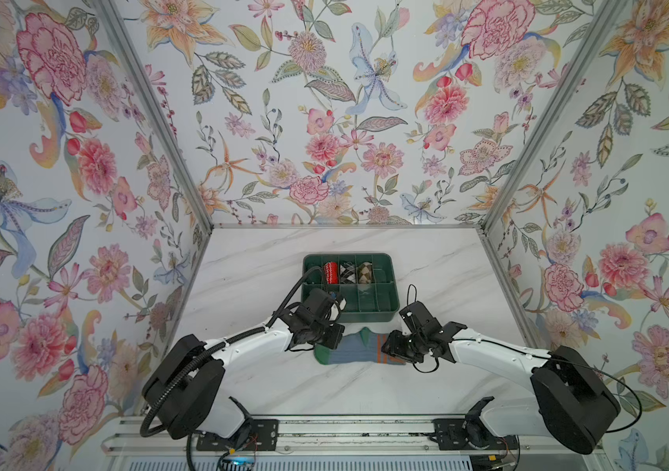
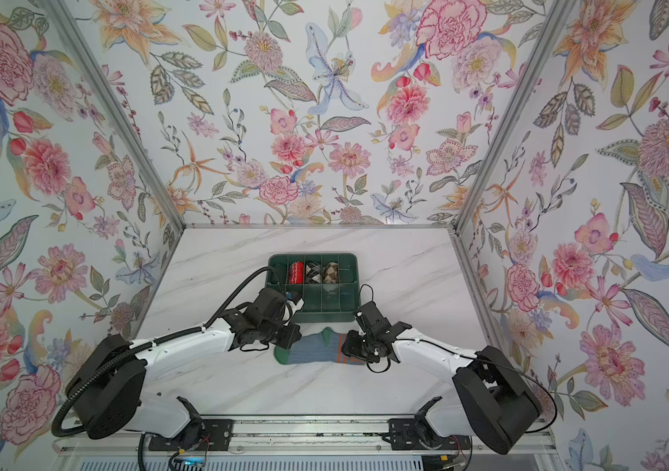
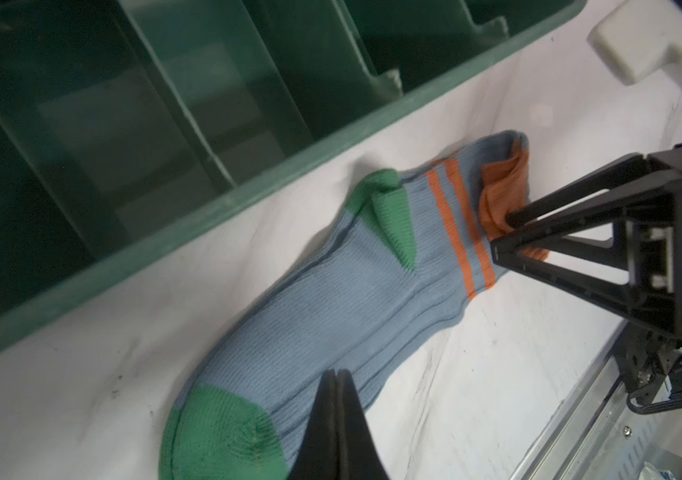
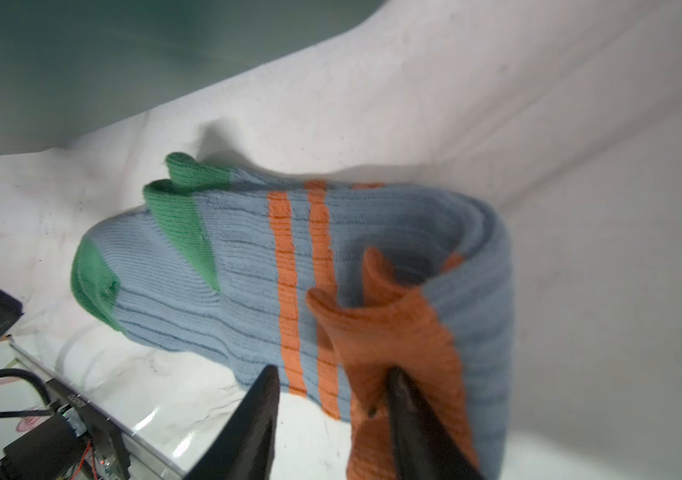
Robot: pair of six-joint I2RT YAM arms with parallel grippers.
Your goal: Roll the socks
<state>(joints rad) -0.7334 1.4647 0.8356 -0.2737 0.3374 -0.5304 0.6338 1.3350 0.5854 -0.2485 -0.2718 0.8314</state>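
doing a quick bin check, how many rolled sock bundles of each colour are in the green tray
red white-patterned bundle: 1
black-white argyle bundle: 1
brown argyle bundle: 1
total: 3

We get bright, even light in both top views, the walls (image 1: 59, 163) bowed at the edges. Past the right fingers (image 4: 247, 428) the bin (image 4: 81, 62) blurs; the socks (image 4: 247, 266) cast a soft shadow.
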